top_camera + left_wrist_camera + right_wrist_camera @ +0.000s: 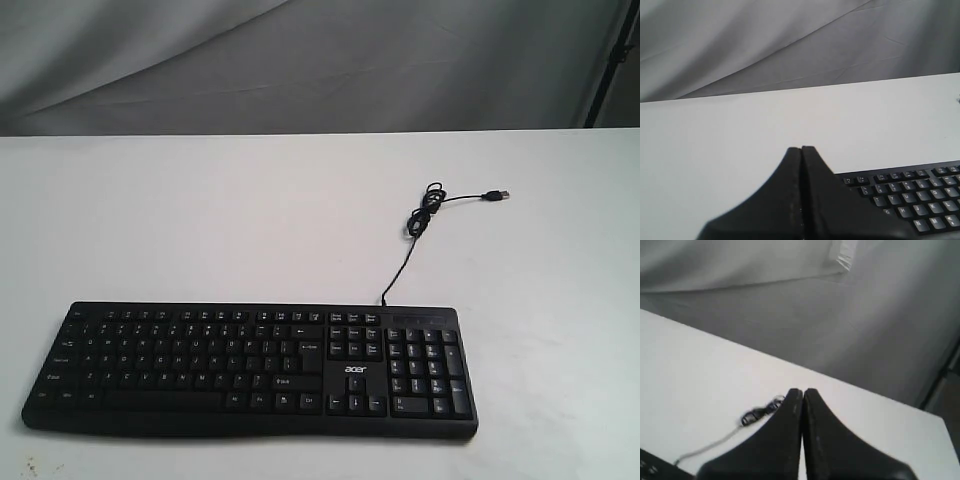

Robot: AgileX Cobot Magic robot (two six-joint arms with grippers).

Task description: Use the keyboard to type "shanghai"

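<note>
**Q:** What is the state of the pincers?

**A:** The left gripper, a pair of black tapered fingers, is pressed shut with nothing held. The right gripper is likewise closed and empty. Neither is seen in the exterior view, and no fingertip is shown touching a key.

**Q:** Where is the task's thing located?

**A:** The wide flat black keyboard with white key legends is laid flat near the front of the white table, well apart from its edges at the sides. Its thin black cable is run back from the rear edge and ends loose, unplugged, on the table.

**Q:** How much of the task is done?

**A:** No contact with a key is shown, and no screen is provided to confirm input. Typing is therefore judged not begun. All eight letters of "shanghai" are to be pressed, starting with S.
</note>
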